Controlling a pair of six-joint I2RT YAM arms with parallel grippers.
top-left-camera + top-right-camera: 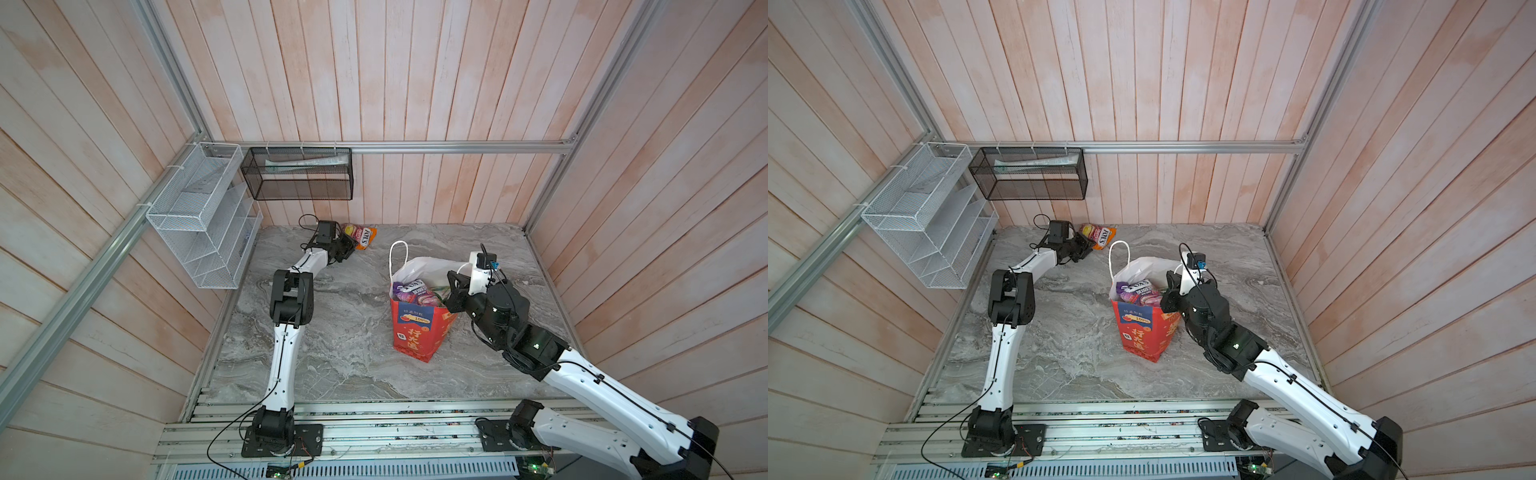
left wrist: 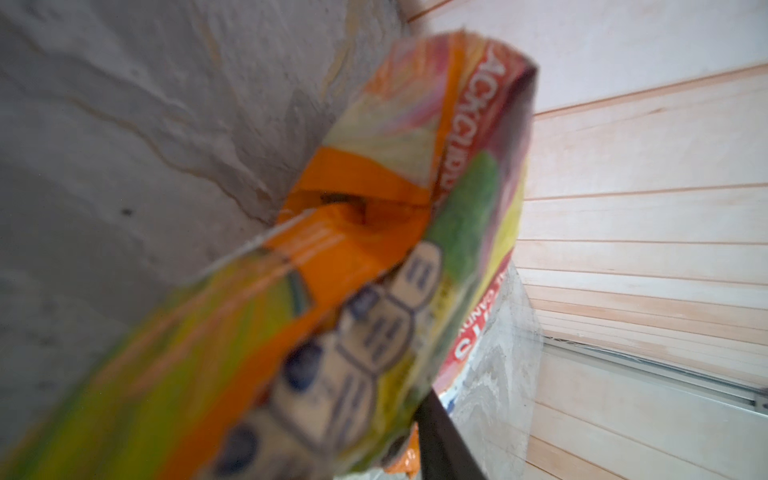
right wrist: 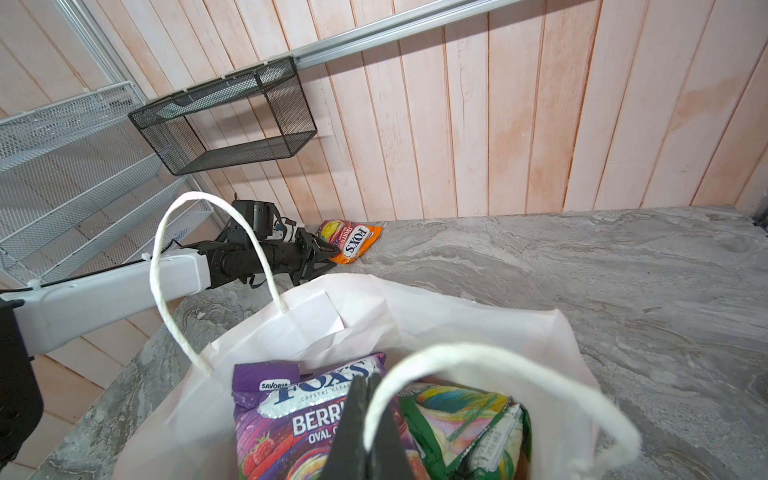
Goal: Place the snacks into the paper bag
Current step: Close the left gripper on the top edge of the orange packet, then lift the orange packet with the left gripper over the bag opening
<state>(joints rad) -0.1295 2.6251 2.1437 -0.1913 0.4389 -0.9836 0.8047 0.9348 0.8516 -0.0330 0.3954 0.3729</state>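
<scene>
Two grippers are in view. The left gripper (image 3: 322, 251) is low over the table (image 3: 582, 270), with its jaws on either side of the near edge of an orange packet (image 3: 353, 243) marked "FOX'S". Whether they already pinch it or only touch it, I cannot tell. In the left wrist view this packet (image 2: 332, 291) fills the picture, curved and blurred, with one dark finger (image 2: 440, 444) beside it. Just beyond this gripper, the packet's far edge reaches the wooden wall (image 3: 457, 145). Higher behind it, a black mesh basket (image 3: 232, 124) and a white wire rack (image 3: 62, 166) hang on the wall. The right gripper (image 3: 368, 432) has its jaws pressed together in the mouth of the paper bag (image 3: 291, 332); whether paper lies between them I cannot tell. One white cord handle (image 3: 478, 351) passes in front of its fingers. Just below it, inside the bag, stand a purple packet (image 3: 291, 415) and a green packet (image 3: 457, 419). In both top views the bag (image 1: 415, 332) (image 1: 1138, 336) stands upright on the table, well apart from the left gripper (image 1: 348, 249) (image 1: 1084, 249).
</scene>
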